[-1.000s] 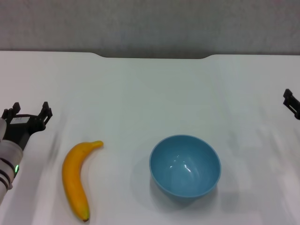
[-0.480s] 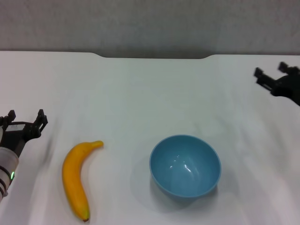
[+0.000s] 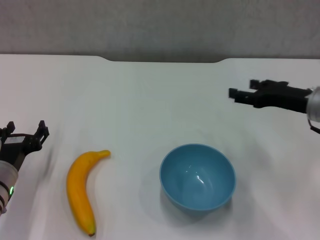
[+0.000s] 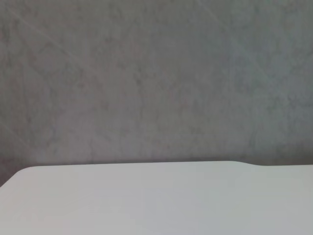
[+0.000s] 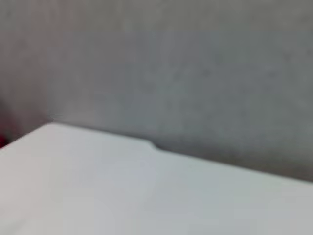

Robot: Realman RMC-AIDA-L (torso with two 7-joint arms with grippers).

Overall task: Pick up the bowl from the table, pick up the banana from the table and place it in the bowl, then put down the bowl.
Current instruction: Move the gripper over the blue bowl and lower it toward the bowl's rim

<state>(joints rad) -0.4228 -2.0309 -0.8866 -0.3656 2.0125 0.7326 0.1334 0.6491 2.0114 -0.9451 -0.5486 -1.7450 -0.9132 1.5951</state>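
Note:
The light-blue bowl (image 3: 197, 176) sits upright and empty on the white table (image 3: 150, 100), near the front, right of centre. The yellow banana (image 3: 80, 190) lies to its left, stem pointing toward the bowl and dark tip toward the front edge. My left gripper (image 3: 24, 131) is open and empty at the left edge, left of and beyond the banana. My right gripper (image 3: 243, 88) is open and empty, reaching in from the right, beyond and to the right of the bowl. Neither wrist view shows the bowl or the banana.
The table's far edge has a shallow notch (image 3: 165, 61) against a grey wall (image 3: 160, 25). The left wrist view shows only tabletop (image 4: 146, 200) and wall, and so does the right wrist view (image 5: 122, 186).
My right gripper has swung in from the right edge toward the centre, now beyond the bowl. My left gripper has drawn back slightly toward the front left. Bowl and banana have not moved.

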